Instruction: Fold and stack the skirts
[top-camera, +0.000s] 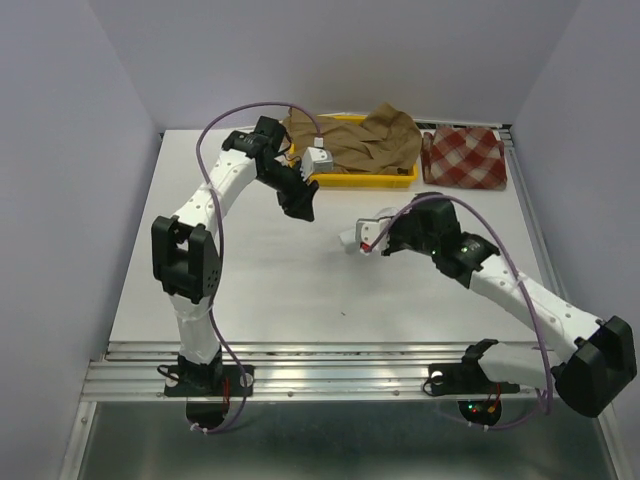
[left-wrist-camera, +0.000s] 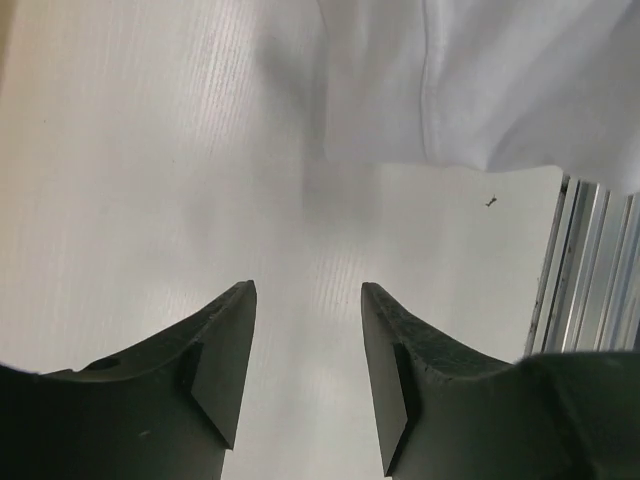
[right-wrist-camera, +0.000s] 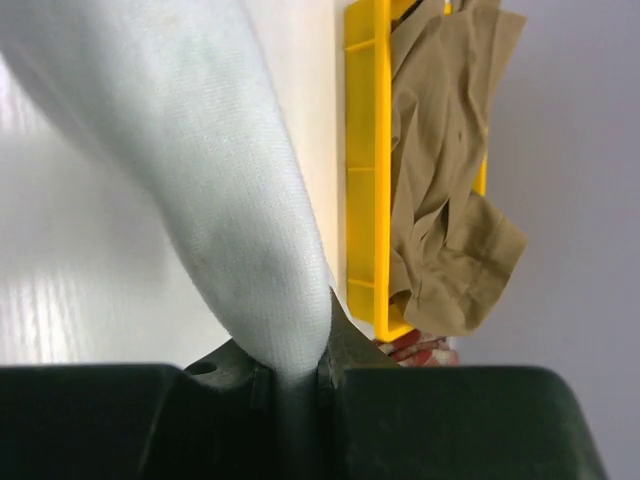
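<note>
My right gripper (right-wrist-camera: 290, 355) is shut on a fold of the plain white skirt (right-wrist-camera: 200, 150), which rises from between its jaws and drapes to the left. In the top view the right gripper (top-camera: 370, 240) is at mid-table, and the white cloth barely stands out from the white surface. My left gripper (top-camera: 300, 205) hangs open over the table to the left of it. Nothing is between the jaws of the left gripper (left-wrist-camera: 308, 290), and the white skirt's edge (left-wrist-camera: 480, 80) lies ahead of it. The tan-brown skirt (top-camera: 360, 138) is heaped in the yellow tray (top-camera: 365, 181). The red-and-beige checked skirt (top-camera: 463, 157) lies folded at the back right.
The yellow tray's wall (right-wrist-camera: 365, 180) stands just beyond the held cloth, with the tan skirt (right-wrist-camera: 440, 200) spilling over it. Aluminium rails (top-camera: 330, 370) run along the near table edge, also seen as rails (left-wrist-camera: 590, 270) in the left wrist view. Purple walls enclose the table.
</note>
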